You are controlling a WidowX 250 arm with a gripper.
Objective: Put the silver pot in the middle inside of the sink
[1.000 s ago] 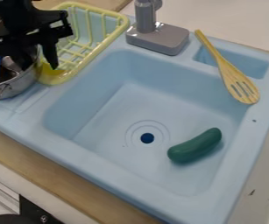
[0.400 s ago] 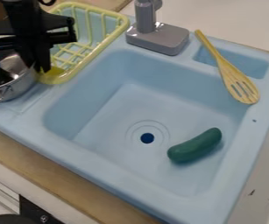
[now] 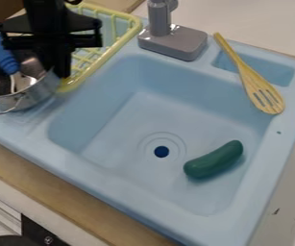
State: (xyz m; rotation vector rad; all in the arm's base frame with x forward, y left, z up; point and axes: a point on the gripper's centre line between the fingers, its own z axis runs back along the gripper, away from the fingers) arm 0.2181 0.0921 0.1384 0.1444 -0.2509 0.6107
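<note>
Beside a light-blue toy sink basin [image 3: 127,120], the claw [image 3: 62,75] grips the silver pot [image 3: 39,94] by its basin-side rim.

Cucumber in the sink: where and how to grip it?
Around its middle, from straight above, jaws closing across the narrow width. The cucumber lies on its side on the floor of the sink, long, slightly bent and rounded at both ends, so an end grip would likely slip.
</note>
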